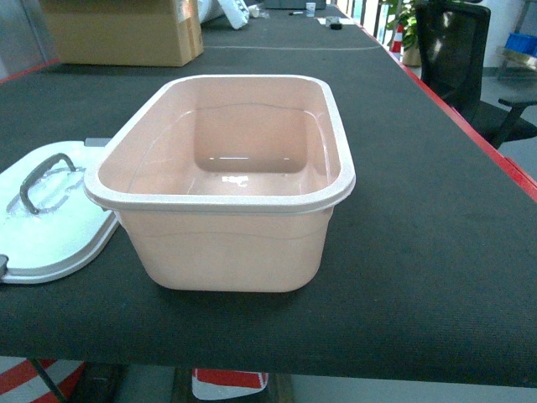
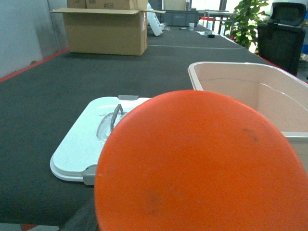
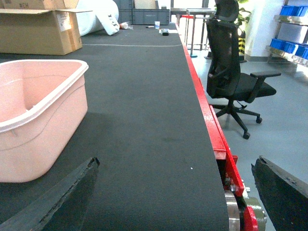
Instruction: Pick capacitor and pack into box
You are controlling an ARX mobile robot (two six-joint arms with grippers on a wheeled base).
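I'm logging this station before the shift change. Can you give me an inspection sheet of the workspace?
Surface: black table with a red edge.
Job's things: pink box open and empty; its white lid lies beside it; orange capacitor fills the left wrist view, close to the lens.
Clutter: cardboard box at the far end.
Grippers: right gripper open, holding nothing; left gripper hidden behind the capacitor.
Cables: nothing seen.
Surroundings: black office chair, potted plant, blue bins.
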